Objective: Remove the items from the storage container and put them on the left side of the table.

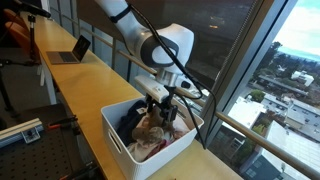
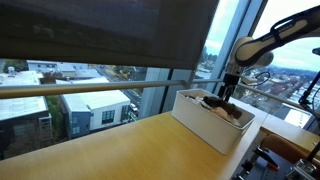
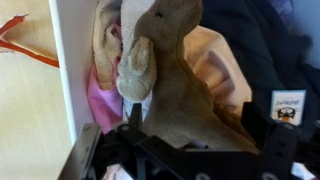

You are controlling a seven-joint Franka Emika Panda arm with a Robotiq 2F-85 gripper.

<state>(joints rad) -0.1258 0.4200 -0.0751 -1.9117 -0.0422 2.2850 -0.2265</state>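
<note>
Pincer fingers stand wide apart, one on each side of a brown soft toy, and they do not squeeze it. In an exterior view the pincer hangs down into the white storage container from the white robot arm. The container sits on a long wooden bench that runs along tall windows. Through the glass you can see roofs and buildings far below. A laptop stands open at the far end of the bench, well apart from the container. In an exterior view a dark blind covers the top part of the window, and the bench runs on past the container on both sides. All the things are inside the container, piled up together. In the wrist view the brown soft toy lies on top of the pile. A pink cloth is pressed against the white container wall. A peach cloth lies under the toy, and a dark cloth fills the other side. A small white tag sits on the dark cloth. Outside the wall, a thin red thing lies on the bench; I cannot tell what it is.
</note>
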